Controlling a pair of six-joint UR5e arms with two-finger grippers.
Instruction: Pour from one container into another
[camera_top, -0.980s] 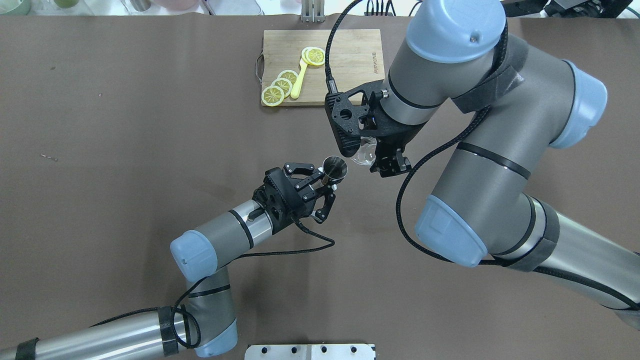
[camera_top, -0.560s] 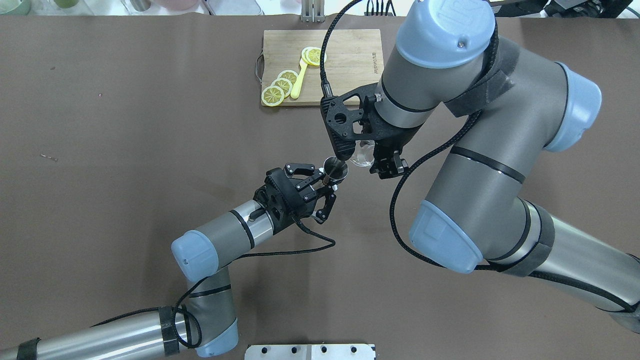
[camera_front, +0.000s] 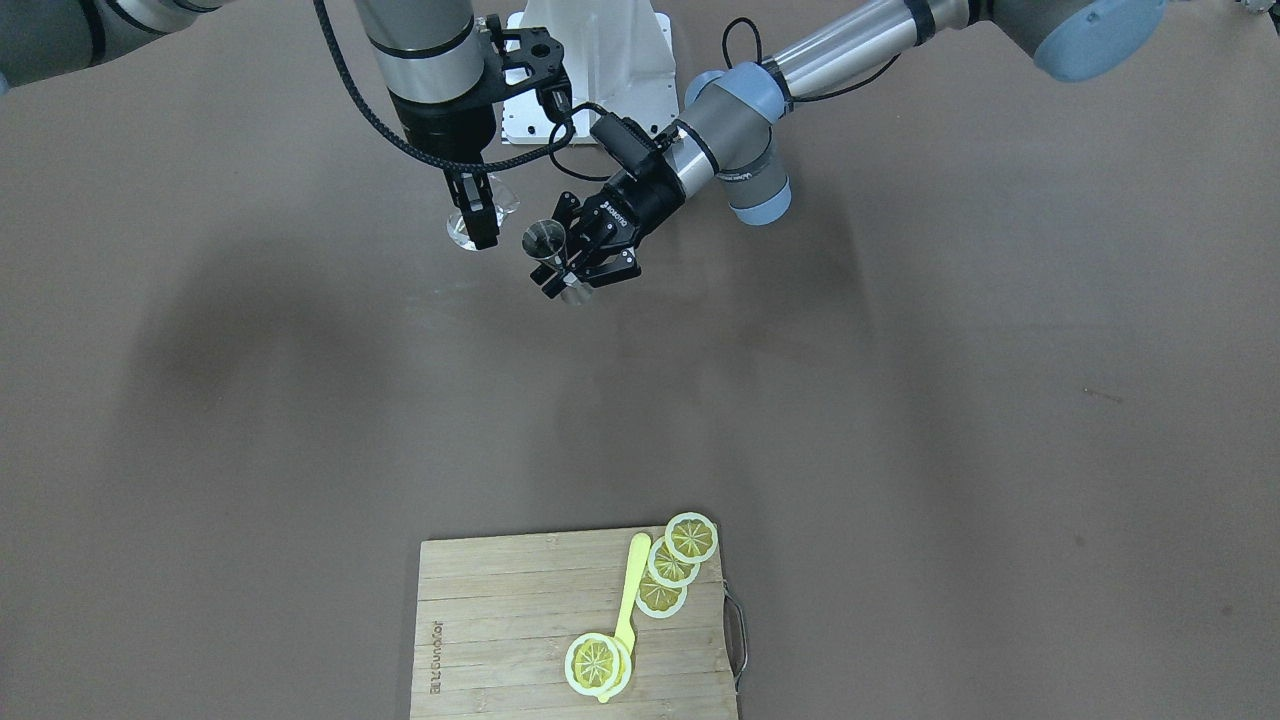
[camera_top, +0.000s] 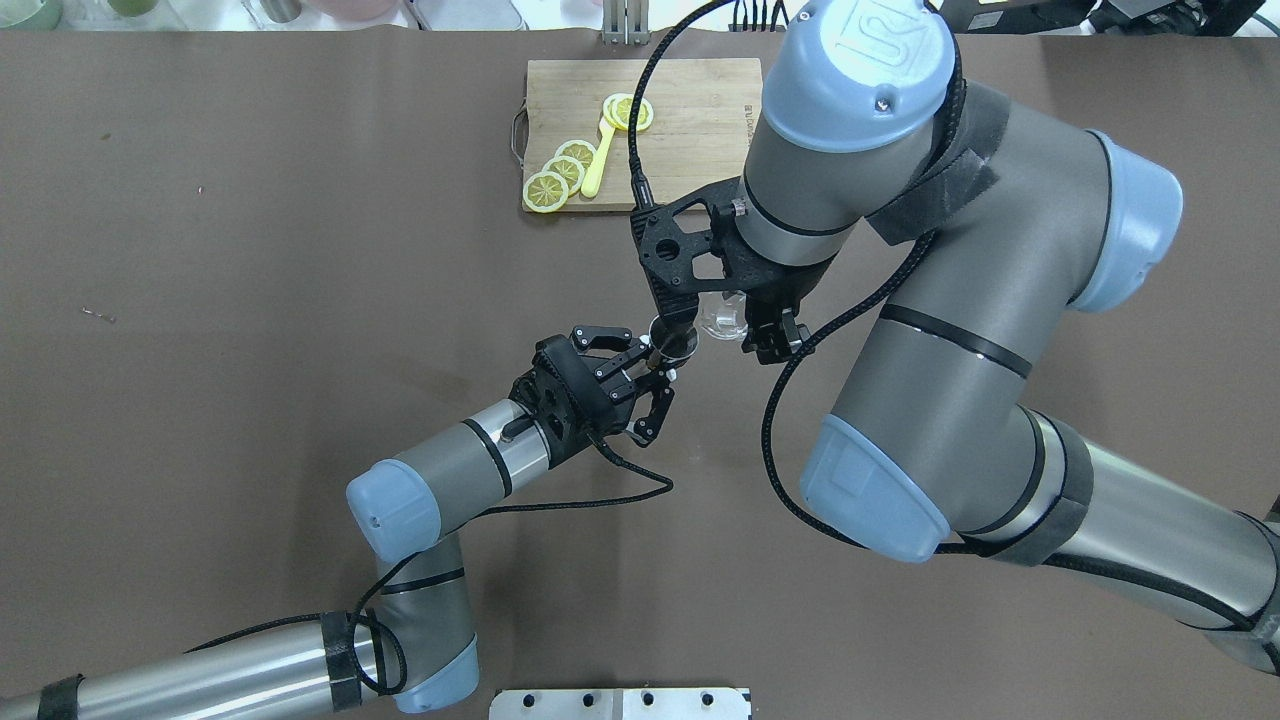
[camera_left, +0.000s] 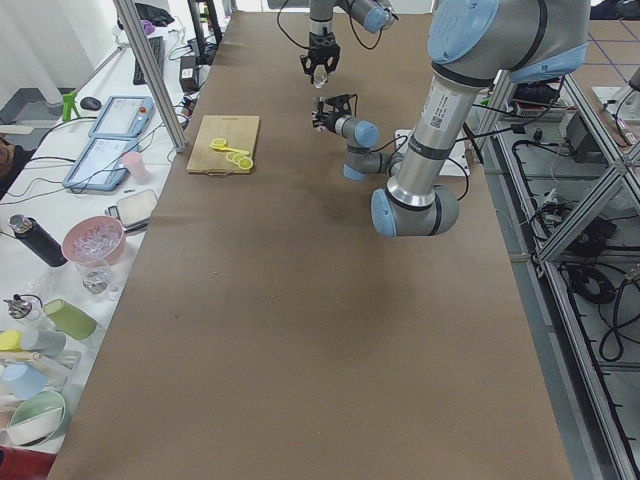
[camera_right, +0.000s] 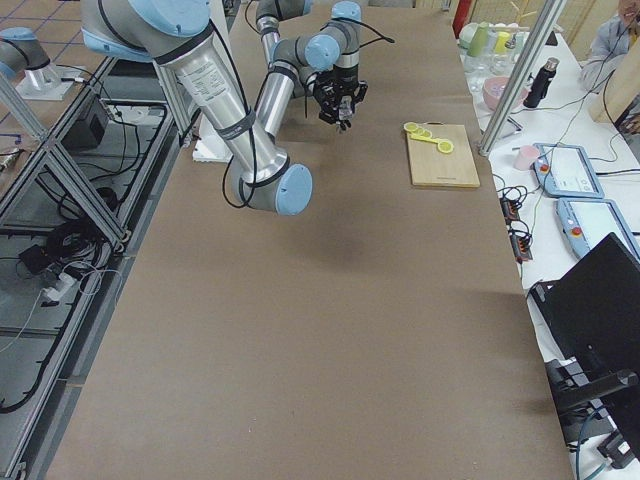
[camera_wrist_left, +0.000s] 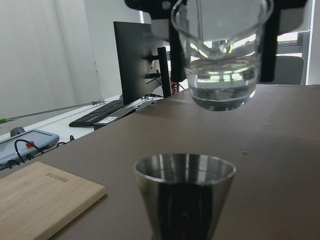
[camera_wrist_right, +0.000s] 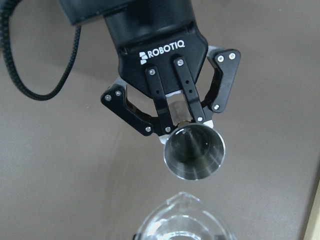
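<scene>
Cup (camera_wrist_right: 195, 152) clamped tight in left gripper (camera_wrist_right: 181, 119), up off the table (camera_top: 250, 250) near its middle. Glass (camera_wrist_left: 222, 75) with water gripped by right gripper (camera_front: 478, 218), held just above and right of cup, not touching.

Bright, even light casts soft, blurred shadows across the brown table (camera_front: 900, 400).

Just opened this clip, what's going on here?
The left gripper holds a steel jigger, mouth up. The right gripper holds a clear glass with some clear liquid, upright, higher than the jigger and just beyond it. Nothing is pouring yet. A cutting board with lemon slices sits apart, untouched.
</scene>
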